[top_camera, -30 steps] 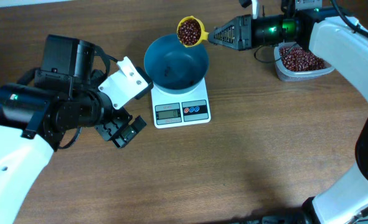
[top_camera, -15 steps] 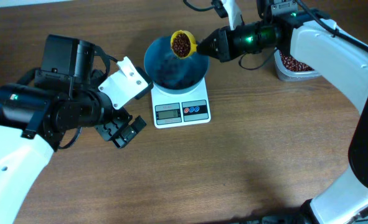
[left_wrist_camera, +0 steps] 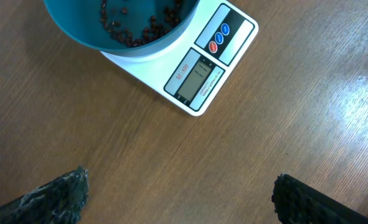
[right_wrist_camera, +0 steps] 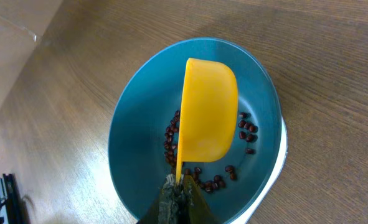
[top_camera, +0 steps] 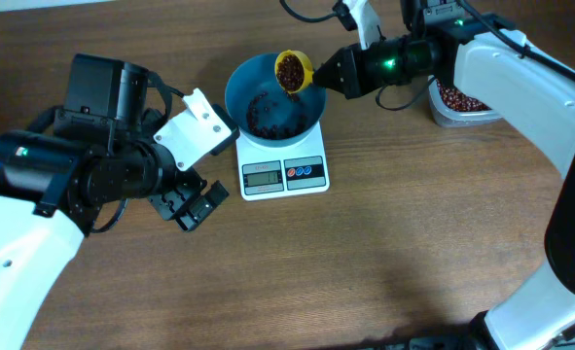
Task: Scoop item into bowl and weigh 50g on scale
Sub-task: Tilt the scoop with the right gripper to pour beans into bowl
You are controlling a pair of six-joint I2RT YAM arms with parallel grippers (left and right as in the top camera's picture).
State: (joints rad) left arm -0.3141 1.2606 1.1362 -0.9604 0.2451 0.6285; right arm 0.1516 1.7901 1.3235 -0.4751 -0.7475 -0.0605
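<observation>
scale [left_wrist_camera: 210,61] digits too small to read, bowl [left_wrist_camera: 124,38] cut off by the left wrist view's top edge, tub [top_camera: 449,117] partly behind right arm [top_camera: 521,78], scoop [right_wrist_camera: 205,115] showing only its back in the right wrist view, inside hidden there, left fingertips [left_wrist_camera: 56,196] cropped, blurred

The yellow scoop [right_wrist_camera: 205,112] tilts over the blue bowl [right_wrist_camera: 134,124] holding scattered beans [right_wrist_camera: 246,129].
</observation>
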